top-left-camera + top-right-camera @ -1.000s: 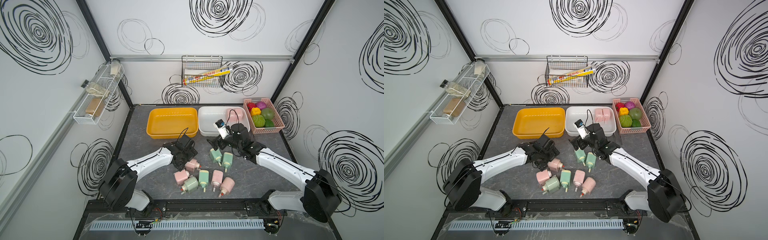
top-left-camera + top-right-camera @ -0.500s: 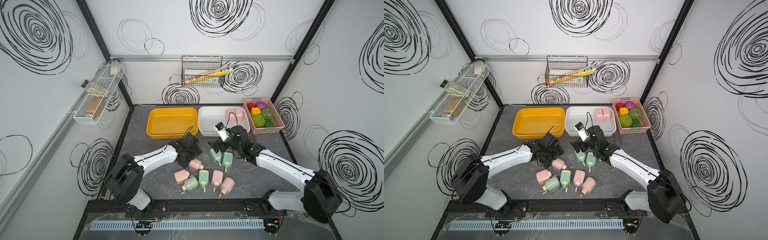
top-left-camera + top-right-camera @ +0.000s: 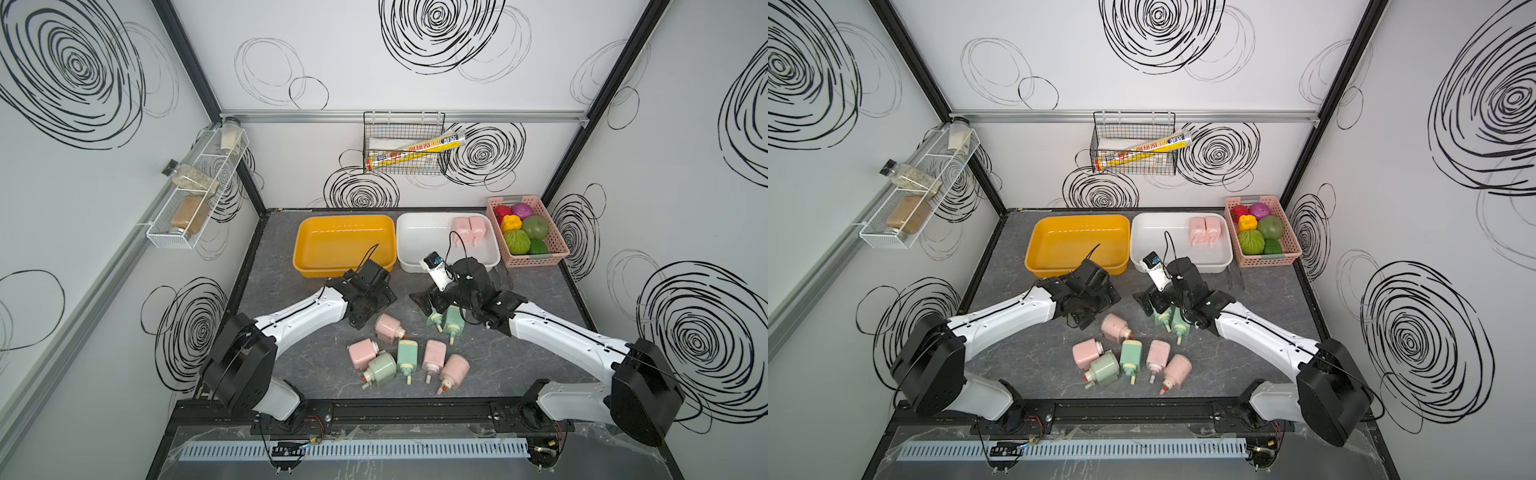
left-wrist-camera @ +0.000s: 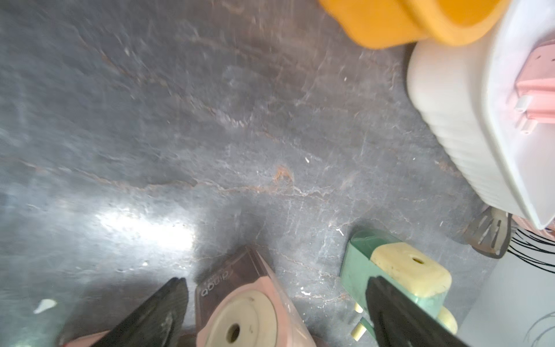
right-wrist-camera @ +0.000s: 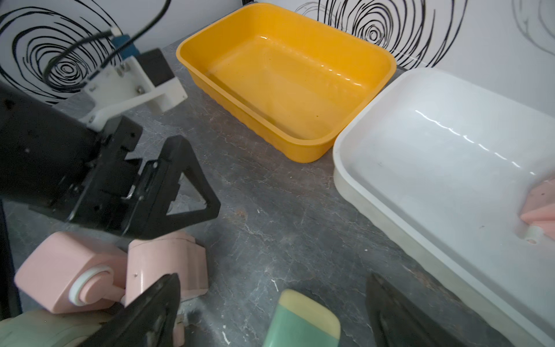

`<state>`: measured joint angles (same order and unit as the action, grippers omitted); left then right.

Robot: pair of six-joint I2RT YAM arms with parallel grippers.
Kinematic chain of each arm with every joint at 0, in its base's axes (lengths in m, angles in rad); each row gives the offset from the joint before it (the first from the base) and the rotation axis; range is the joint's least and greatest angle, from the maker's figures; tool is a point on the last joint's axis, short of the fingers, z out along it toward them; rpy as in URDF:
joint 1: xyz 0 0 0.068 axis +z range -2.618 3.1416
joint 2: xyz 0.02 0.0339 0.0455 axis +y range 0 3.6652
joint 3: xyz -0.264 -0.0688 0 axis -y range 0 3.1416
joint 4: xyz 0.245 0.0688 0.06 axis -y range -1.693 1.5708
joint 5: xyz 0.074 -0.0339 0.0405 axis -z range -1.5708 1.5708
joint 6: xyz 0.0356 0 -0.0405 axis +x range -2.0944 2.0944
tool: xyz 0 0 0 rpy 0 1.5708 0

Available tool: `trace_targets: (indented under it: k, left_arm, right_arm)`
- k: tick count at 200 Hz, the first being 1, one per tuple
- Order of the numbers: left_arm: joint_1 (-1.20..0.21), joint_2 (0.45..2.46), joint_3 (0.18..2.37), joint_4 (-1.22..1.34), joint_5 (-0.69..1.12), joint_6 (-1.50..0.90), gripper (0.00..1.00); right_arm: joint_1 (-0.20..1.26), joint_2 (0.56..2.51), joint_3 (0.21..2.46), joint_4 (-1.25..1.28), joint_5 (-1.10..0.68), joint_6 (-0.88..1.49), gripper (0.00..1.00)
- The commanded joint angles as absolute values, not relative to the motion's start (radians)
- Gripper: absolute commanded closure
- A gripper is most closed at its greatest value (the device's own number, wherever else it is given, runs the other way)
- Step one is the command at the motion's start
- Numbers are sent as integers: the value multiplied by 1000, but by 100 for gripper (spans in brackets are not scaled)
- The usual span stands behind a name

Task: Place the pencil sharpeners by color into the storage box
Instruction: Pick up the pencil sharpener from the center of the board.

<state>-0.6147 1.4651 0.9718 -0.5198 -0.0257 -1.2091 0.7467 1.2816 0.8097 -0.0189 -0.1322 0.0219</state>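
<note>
Over the last second the left pincer (image 4: 274, 284) has barely moved, staying close to the farthest pink sharpener (image 3: 388, 328) on the table (image 3: 316, 365). The right pincer (image 5: 273, 278) has sunk over the two green sharpeners (image 3: 453, 321) lying side by side just right of it.

Both pincers stand spread wide, gripping nothing. From above, their fingers are lost in the black wrist hardware, and the right arm covers the far ends of the green pair. The left wrist view is smeared. It shows the pink sharpener between the fingers, cut off at the picture's edge, and I cannot tell whether either finger touches it. The right wrist view catches only the cream-banded end of one green sharpener between its fingers.

The sharpeners are small blocky pastel bodies, each with a cream neck and a stub, some tipped red. A loose cluster (image 3: 407, 353) of four pink and two green lies at the near middle. Two pink ones (image 3: 469, 228) lie together in the far right corner of the white tub (image 3: 405, 253), which sits beside the yellow tub (image 3: 301, 253).
</note>
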Motion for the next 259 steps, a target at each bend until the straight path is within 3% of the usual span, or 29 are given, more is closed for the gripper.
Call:
trace_targets:
  k: [1, 50, 91, 136, 259]
  left_arm:
    - [-583, 1397, 996, -593, -143, -1078, 1]
    - [-543, 1301, 920, -641, -242, -905, 1]
    - [-523, 1183, 761, -545, -185, -823, 1]
    - [-475, 1084, 668, -498, -124, -801, 1]
    - [-401, 1057, 623, -459, -62, -779, 1]
  right_arm:
    - [785, 1273, 816, -56, -148, 57, 0]
    - [878, 1318, 822, -91, -167, -8, 0]
    - [946, 1410, 864, -117, -156, -27, 2]
    - [999, 1520, 925, -148, -103, -34, 10]
    - [1041, 1729, 1060, -204, -91, -52, 32]
